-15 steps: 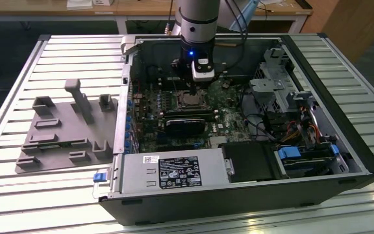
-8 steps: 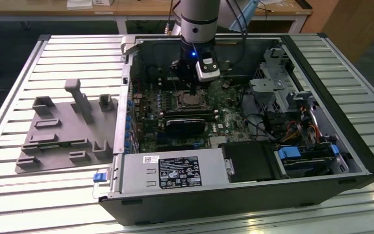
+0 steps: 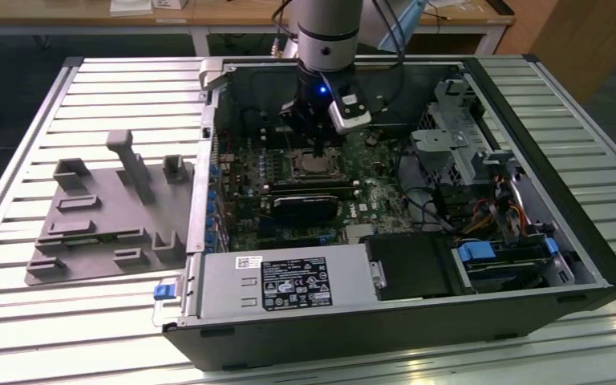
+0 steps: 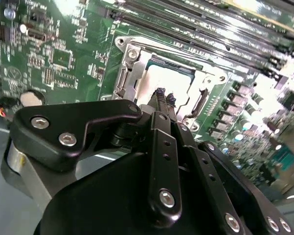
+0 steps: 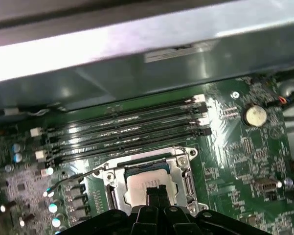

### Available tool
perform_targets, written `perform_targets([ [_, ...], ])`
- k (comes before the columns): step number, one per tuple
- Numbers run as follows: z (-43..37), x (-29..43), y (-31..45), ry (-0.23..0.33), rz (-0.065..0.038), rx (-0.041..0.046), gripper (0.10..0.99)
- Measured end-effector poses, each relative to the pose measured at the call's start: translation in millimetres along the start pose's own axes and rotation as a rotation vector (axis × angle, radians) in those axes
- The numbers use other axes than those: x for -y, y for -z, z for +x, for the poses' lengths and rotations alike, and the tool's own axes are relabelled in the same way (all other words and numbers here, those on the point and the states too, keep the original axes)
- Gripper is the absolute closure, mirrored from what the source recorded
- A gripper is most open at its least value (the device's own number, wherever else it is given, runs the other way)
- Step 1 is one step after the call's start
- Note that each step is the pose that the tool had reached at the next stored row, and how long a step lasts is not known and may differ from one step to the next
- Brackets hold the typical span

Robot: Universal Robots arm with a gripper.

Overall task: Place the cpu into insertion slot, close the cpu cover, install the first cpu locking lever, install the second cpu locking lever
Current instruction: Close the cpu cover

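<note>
While the arm reaches down into the open computer case [image 3: 565, 265] on the slatted surface [image 3: 62, 329], the claw [image 3: 310, 143] hangs directly above the processor area of the green motherboard [image 5: 225, 147]. Both wrist views show the claw [image 4: 164, 98] with its two black fingertips [image 5: 149, 190] pressed together and nothing held between them. The tips are poised over the pale top of the cpu [image 4: 154, 81]; whether they touch it cannot be told.

The cpu [image 5: 142, 182] sits in the insertion slot [image 4: 129, 53], its silvery face square to the slot's metal rim. The cpu cover [image 4: 133, 73] lies flat around the chip, whose top shows through the frame's window (a narrow dark edge of the chip is visible along one side). In the first wrist view a thin rod [image 5: 80, 176] runs out from one corner of the cover; whether it is latched cannot be told.

Four long memory slots [image 5: 127, 127] run just beside the insertion slot, and a coin battery [image 5: 255, 115] sits further off on the board. In the exterior view a black card [image 3: 308, 204] lies near the slot, a labelled grey power unit [image 3: 286, 285] fills the case's near corner, and a grey moulded fixture [image 3: 105, 216] rests on the surface to the exterior view's left of the case.
</note>
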State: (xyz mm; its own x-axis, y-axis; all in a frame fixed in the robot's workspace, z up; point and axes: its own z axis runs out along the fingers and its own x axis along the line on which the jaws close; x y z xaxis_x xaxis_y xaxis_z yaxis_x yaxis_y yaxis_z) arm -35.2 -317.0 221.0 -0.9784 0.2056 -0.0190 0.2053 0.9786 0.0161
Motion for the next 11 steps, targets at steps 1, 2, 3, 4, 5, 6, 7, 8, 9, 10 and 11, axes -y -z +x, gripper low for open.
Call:
perform_targets([
  [1,0.0,0.0,-0.1,0.018,0.0,-0.0003,0.984],
  [2,0.0,0.0,-0.3,0.037,-0.001,-0.0006,0.984],
  [3,0.0,0.0,-0.4,0.055,-0.001,-0.0008,0.984],
  [4,0.0,0.0,-0.5,0.074,-0.001,-0.0011,0.984],
  [5,0.0,0.0,-0.6,0.091,-0.001,-0.0014,0.984],
  [6,0.0,0.0,-0.7,0.11,-0.001,-0.0017,0.984],
  [7,0.0,0.0,-0.8,0.128,-0.001,-0.0019,0.984],
  [8,0.0,0.0,-0.9,0.146,-0.001,-0.0021,0.984],
  [9,0.0,0.0,-0.9,0.16,0.0,-0.0021,0.984],
  [10,0.1,0.0,-0.9,0.169,0.0,-0.0022,0.984],
  [11,0.1,0.0,-0.9,0.171,0.0,-0.0022,0.984],
])
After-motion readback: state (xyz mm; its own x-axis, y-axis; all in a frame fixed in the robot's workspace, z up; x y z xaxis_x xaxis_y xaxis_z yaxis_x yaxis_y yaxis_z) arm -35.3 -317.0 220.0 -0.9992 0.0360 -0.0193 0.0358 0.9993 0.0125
